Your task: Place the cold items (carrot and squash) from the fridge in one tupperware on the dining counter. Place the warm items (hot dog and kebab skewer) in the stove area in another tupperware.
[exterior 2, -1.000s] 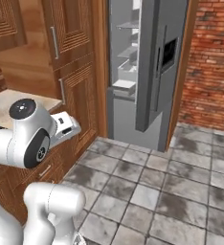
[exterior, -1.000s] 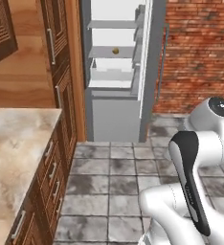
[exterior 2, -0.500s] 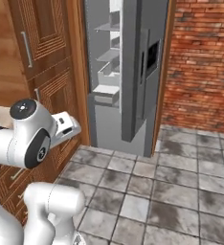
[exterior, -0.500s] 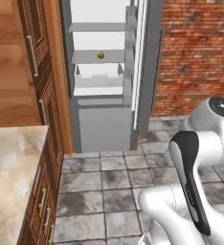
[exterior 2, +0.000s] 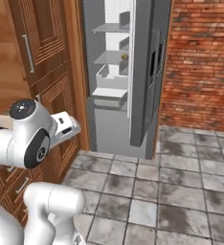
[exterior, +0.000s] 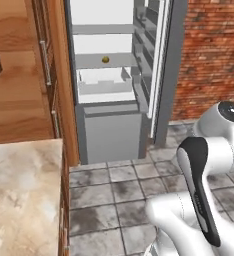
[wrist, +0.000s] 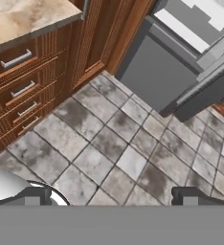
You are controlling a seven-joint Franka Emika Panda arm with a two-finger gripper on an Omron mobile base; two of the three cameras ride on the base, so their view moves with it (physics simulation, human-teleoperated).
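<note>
One open fridge (exterior: pixel 109 95) now sits more centred than before, possibly nearer; the gripper (wrist: pixel 114 196) stands wide, empty.

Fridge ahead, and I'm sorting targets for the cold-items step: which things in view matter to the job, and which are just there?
Job:
- fridge, door open
- small yellowish item on a fridge shelf, too small to identify
- claw, open, holding nothing

Just there:
- wood cabinets
- marble counter
- drawers
- brick wall
- tiled floor
</note>
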